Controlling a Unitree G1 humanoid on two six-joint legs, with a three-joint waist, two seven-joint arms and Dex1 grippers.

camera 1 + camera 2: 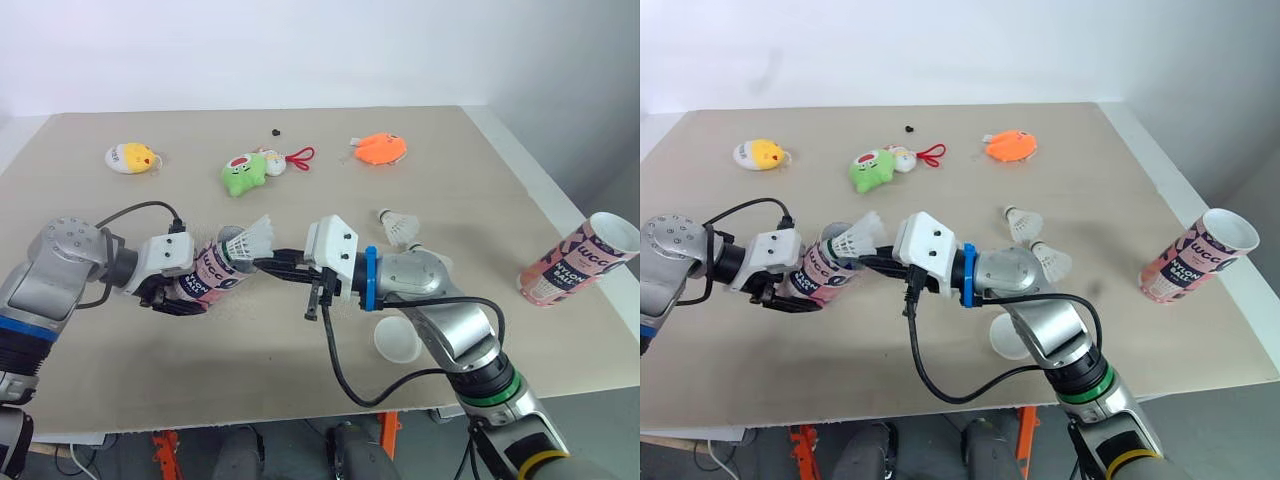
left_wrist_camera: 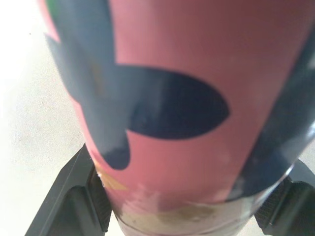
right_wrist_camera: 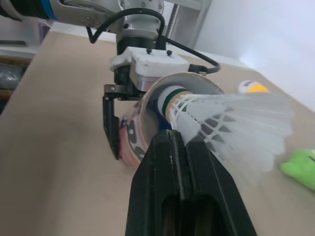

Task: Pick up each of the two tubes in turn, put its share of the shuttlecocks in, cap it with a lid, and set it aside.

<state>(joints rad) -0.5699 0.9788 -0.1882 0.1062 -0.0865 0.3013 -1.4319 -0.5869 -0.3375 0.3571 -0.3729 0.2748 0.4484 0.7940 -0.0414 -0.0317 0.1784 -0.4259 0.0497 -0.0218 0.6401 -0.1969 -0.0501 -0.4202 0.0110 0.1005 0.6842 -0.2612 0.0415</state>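
Loading | left gripper (image 1: pixel 176 292) clamps pink cardboard tube (image 1: pixel 214 268); right gripper (image 1: pixel 268 264) is shut beside white feather shuttlecock (image 1: pixel 250 240) at its mouth | next: push toward nine o'clock

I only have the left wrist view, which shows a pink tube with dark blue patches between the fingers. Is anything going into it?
Observer: Yes. The right gripper is shut beside a shuttlecock, cork end at the mouth of the tube that the left gripper grips.
Operator: How many shuttlecocks lie loose?
Observer: Two loose shuttlecocks lie on the table just beyond the right arm.
Operator: And the other tube?
Observer: The second tube is near the table's right edge, mouth open, with no lid on it.
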